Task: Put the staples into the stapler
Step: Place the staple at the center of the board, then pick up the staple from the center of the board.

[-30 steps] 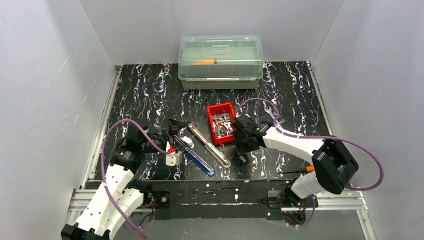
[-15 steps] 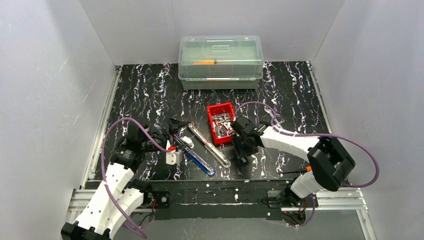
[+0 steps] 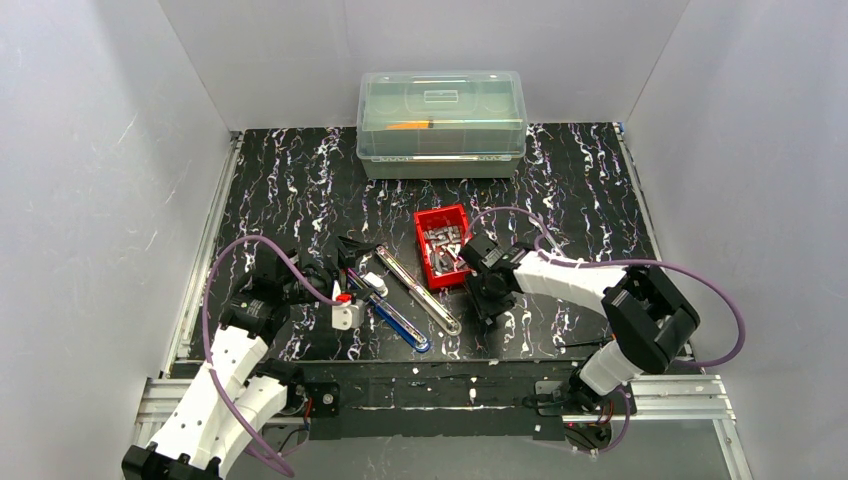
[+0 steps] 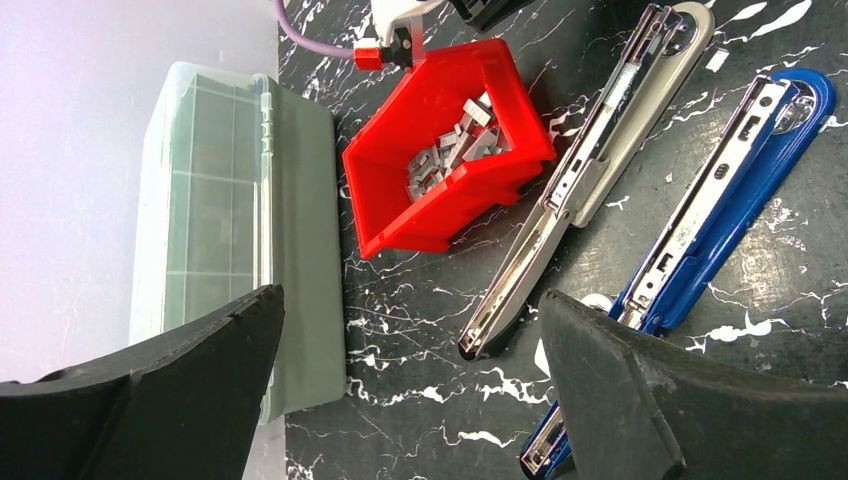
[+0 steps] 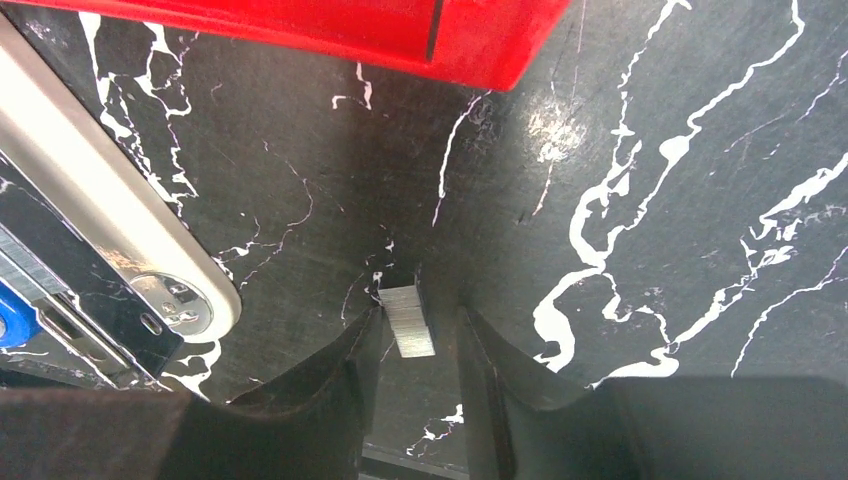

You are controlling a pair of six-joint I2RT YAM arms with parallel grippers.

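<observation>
1. Your right end effector (image 5: pixel 412 345) straddles a staple strip (image 5: pixel 407 322) on bare surface (image 5: pixel 650 150) — unclenched, gap showing on one side.
2. Red bin (image 5: pixel 300 25) edge near; grey stapler (image 5: pixel 100 220) end close alongside.
3. Left end effector (image 4: pixel 410 295) released wide — blue stapler (image 4: pixel 720 200) beside it.

The right claw (image 5: pixel 418 345) has matt black plastic fingers (image 5: pixel 320 400). Between them lies a strip of staples (image 5: pixel 406 320), bare silvery metal, finely ridged, with a dull shine. The tabletop (image 5: pixel 650 150) under it is smooth black with white marble veining and a soft sheen.

Ahead of the left claw (image 4: pixel 410 305):
- The red bin (image 4: pixel 400 225) is glossy plastic.
- The blue stapler (image 4: pixel 760 200) is shiny plastic around a bright metal rail.
- The grey stapler (image 4: pixel 620 160) is satin plastic over polished metal.
- The lidded box (image 4: pixel 220 230), off to that claw's side, is cloudy see-through plastic.
</observation>
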